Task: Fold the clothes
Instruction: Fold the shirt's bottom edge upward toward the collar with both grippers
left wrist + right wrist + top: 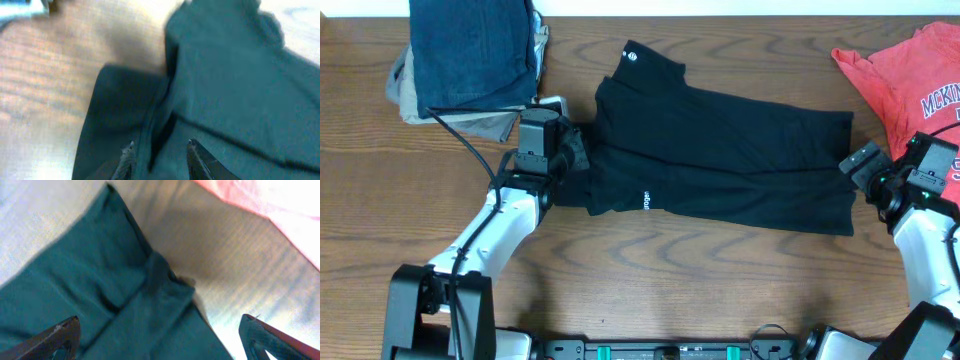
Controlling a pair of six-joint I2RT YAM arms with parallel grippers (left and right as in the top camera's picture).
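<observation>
1. Coral-red T-shirt (905, 75), overhead view, at 3 o'clock from frame centre. It carries navy block lettering (945, 103) in capitals. The legible portion reads "MCKIN"; the word continues past the frame edge. Characters on the line below are cut off and cannot be read.

2. Black T-shirt (720, 150), overhead view, frame centre. A short line of white lettering (645, 200) sits at 7 o'clock on the garment, turned sideways to the camera. It is too small to read.

3. Same garment: a small round white mark (629, 54) on the sleeve, 11 o'clock on the garment. Its content is not legible.

4. Both wrist views: nothing legible.
</observation>
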